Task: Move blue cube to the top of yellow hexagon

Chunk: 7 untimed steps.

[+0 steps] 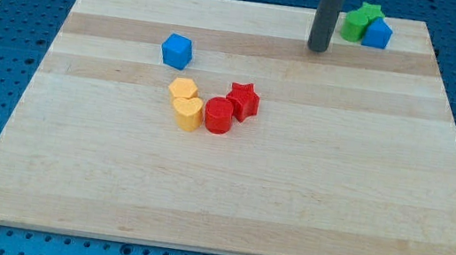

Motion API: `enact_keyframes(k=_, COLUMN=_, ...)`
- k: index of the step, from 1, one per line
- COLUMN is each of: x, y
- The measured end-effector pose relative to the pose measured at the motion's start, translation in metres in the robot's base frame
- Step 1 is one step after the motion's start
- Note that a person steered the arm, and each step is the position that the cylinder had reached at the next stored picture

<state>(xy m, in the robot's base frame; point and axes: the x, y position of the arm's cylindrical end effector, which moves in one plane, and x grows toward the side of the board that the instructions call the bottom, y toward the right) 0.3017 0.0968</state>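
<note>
Blue cube (177,51) above yellow hexagon (182,90), my tip (318,48) well right

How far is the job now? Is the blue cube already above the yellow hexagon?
Nearly done: the blue cube sits just above the yellow hexagon, slightly to the view's left, with a small gap. My tip is far off toward the view's right. Left: perhaps a small nudge.
</note>
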Motion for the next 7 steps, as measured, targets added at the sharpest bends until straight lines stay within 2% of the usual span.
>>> enact_keyframes(k=2, x=0.016, y=-0.012)
enact_keyframes(k=3, x=0.009, y=-0.071)
enact_keyframes(k=5, x=-0.039, y=-0.230)
enact_keyframes(k=6, x=-0.025, y=-0.311)
enact_keyframes(k=7, x=0.012, y=-0.341)
